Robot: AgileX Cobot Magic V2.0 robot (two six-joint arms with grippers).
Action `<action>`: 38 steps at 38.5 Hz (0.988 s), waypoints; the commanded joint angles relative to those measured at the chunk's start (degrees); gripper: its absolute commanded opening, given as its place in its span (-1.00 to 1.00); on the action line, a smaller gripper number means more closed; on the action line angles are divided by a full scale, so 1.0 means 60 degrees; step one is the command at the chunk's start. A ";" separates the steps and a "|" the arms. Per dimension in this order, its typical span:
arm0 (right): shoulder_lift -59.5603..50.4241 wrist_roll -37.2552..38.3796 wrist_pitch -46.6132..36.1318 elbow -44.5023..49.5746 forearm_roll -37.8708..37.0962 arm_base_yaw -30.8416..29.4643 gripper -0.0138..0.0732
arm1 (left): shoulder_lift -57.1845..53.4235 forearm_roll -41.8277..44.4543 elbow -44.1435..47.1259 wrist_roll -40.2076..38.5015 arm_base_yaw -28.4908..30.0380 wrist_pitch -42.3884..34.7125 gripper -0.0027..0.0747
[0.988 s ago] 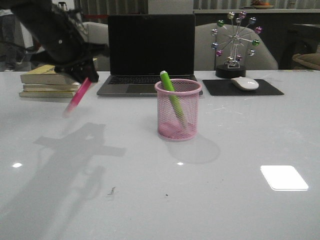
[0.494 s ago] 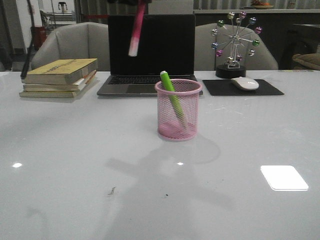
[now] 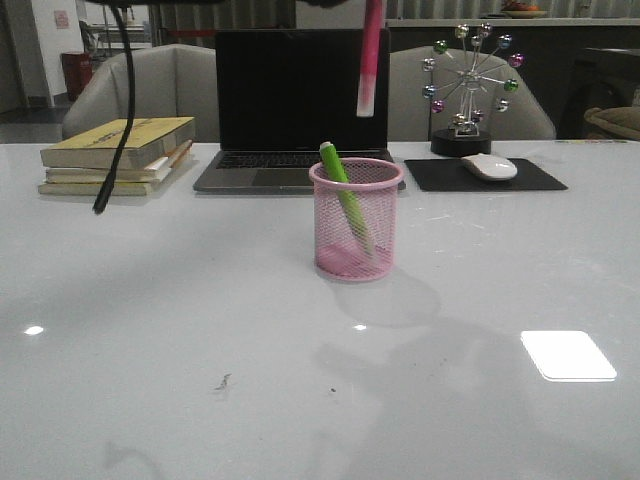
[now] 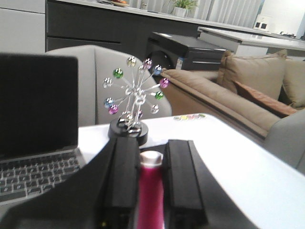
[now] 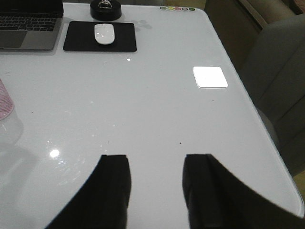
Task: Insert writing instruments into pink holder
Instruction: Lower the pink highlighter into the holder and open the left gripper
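Centrally placed on the glossy white table [image 3: 150,300]: pink wire-mesh cylindrical pen cup [image 3: 356,220], lime green highlighter marker [image 3: 345,195] leaning inside. Hanging at top centre, above the cup: bright pink highlighter marker [image 3: 369,60], clamped between left gripper [image 4: 145,157] fingers. Right gripper [image 5: 155,183] spread apart, grasping nothing, over bare table.

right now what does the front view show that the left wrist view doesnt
Only the front view shows the pink holder with the green highlighter leaning inside, the stacked books and the mouse. Only the left wrist view shows the left claw shut on the marker. Both show the pink highlighter, the laptop and the ferris-wheel ornament.
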 commanded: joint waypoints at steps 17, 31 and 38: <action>0.0102 0.0009 -0.0658 -0.0195 -0.0434 -0.0054 0.22 | -0.0410 -0.0119 0.1161 -0.0142 -0.0133 -0.1655 -0.66; 0.0102 0.0009 -0.0658 -0.0195 -0.0433 -0.0054 0.22 | -0.0336 -0.0170 0.1161 -0.0643 -0.0133 -0.1381 0.53; 0.0102 0.0009 -0.0658 -0.0195 -0.0433 -0.0054 0.22 | -0.0598 0.0792 0.1161 -0.0626 -0.0113 -0.0803 0.33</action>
